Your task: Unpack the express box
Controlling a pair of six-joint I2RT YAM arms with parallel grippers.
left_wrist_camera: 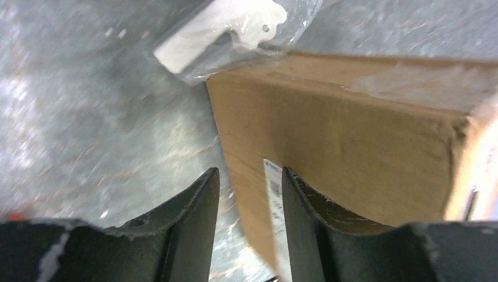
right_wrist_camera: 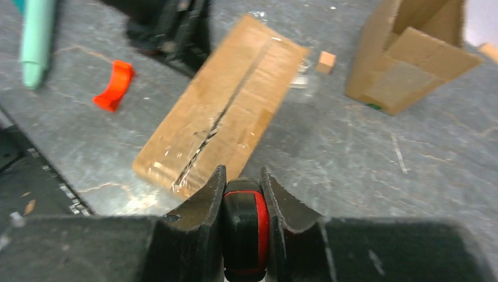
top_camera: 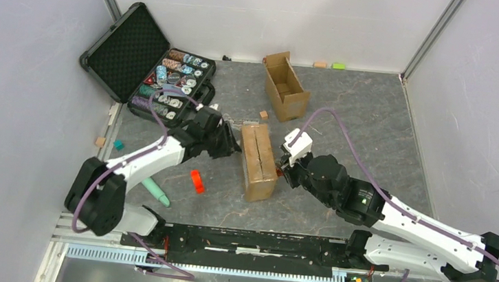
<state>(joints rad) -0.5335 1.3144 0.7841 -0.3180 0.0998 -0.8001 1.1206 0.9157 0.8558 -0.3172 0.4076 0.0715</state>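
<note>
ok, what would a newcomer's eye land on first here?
The brown cardboard express box lies mid-table between the arms, and its taped seam looks cut along its length. The left pincer is open at the box's left side, while the right pincer is shut on a black-and-red tool close by its right side. At the far left, an open black foam-lined case holds colourful small items.

The left arm [top_camera: 152, 159] and right arm [top_camera: 404, 224] stretch forward from their bases and bend inward, wrists facing each other. The left tool [top_camera: 231, 145] points right, its jaws standing partly apart. The right tool [top_camera: 284, 164] points left, held high, its jaws closed on a small black-and-red object [right_wrist_camera: 244, 226].
</note>
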